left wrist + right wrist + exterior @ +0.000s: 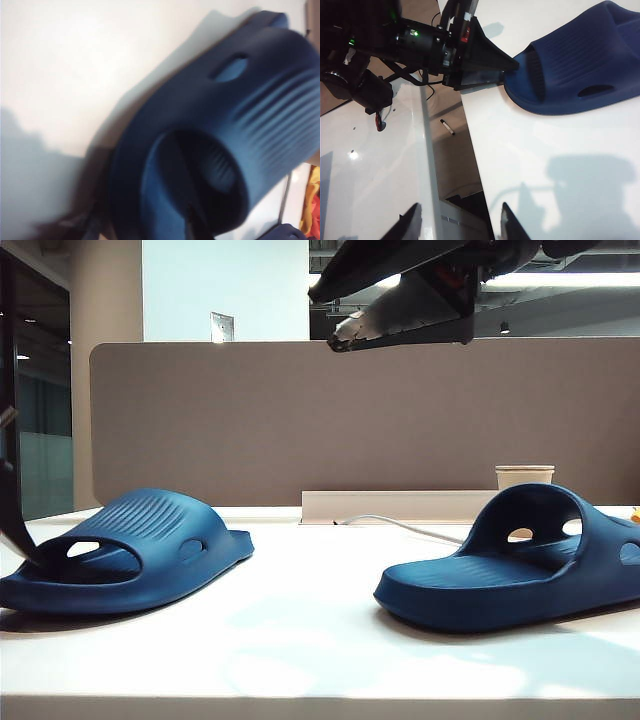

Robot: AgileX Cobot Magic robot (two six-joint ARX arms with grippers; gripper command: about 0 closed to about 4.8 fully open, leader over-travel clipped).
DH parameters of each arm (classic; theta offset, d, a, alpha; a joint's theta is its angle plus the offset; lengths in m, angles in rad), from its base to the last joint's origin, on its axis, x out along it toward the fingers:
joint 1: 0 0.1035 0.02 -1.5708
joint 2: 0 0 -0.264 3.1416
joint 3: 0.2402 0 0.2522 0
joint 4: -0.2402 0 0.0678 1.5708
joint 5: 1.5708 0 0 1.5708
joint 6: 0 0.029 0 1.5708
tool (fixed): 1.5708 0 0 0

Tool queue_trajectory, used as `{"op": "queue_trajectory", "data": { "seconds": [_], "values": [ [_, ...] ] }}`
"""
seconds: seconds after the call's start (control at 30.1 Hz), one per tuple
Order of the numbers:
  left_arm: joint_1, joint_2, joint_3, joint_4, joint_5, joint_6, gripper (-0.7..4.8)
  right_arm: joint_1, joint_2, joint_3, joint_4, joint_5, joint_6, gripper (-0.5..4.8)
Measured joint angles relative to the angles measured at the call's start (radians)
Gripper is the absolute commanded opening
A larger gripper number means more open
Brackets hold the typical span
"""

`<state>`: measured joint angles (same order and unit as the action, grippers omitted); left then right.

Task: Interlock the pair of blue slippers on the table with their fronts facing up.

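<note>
The left gripper (pixel 507 67) was seen at the left slipper's (pixel 125 550) toe on the table (pixel 320 660), grip unclear; the right gripper (pixel 457 222) was held open, empty.

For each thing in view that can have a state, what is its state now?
left slipper: flat on the table, sole down, left gripper at its toe opening.
right slipper: flat, sole down, untouched, apart from the left one.
left gripper: open.
right gripper: open, empty, raised above the table.
paper cup: upright, behind the right slipper.

left slipper (pixel 130 552) | right slipper (pixel 520 560) well apart | table (pixel 320 650) | end effector (pixel 400 315) overhead, possibly right arm's
</note>
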<state>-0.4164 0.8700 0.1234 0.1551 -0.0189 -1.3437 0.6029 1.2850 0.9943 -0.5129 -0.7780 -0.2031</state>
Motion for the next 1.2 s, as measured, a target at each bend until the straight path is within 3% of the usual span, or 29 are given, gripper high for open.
{"op": "queue_trajectory", "data": {
  "seconds": [0.5, 0.66, 0.83, 0.93, 1.2],
  "values": [
    [-0.003, 0.133, 0.008, 0.134, 0.011, 0.000, 2.04, 0.000, 0.000, 0.000, 0.001, 0.000, 0.005, 1.98],
    [-0.003, 0.165, 0.016, 0.150, 0.011, 0.000, 1.20, 0.000, 0.000, 0.000, 0.010, 0.010, 0.005, 1.98],
    [-0.003, 0.170, 0.015, 0.160, 0.011, 0.003, 1.08, 0.000, 0.000, 0.000, 0.011, 0.087, 0.005, 1.98],
    [-0.003, 0.170, 0.014, 0.164, 0.011, 0.008, 0.50, 0.000, 0.000, 0.000, 0.011, 0.130, 0.007, 1.98],
    [-0.002, 0.181, 0.006, 0.230, 0.035, 0.092, 0.47, 0.000, 0.000, 0.000, 0.015, 0.188, 0.018, 1.98]
  ]
}}
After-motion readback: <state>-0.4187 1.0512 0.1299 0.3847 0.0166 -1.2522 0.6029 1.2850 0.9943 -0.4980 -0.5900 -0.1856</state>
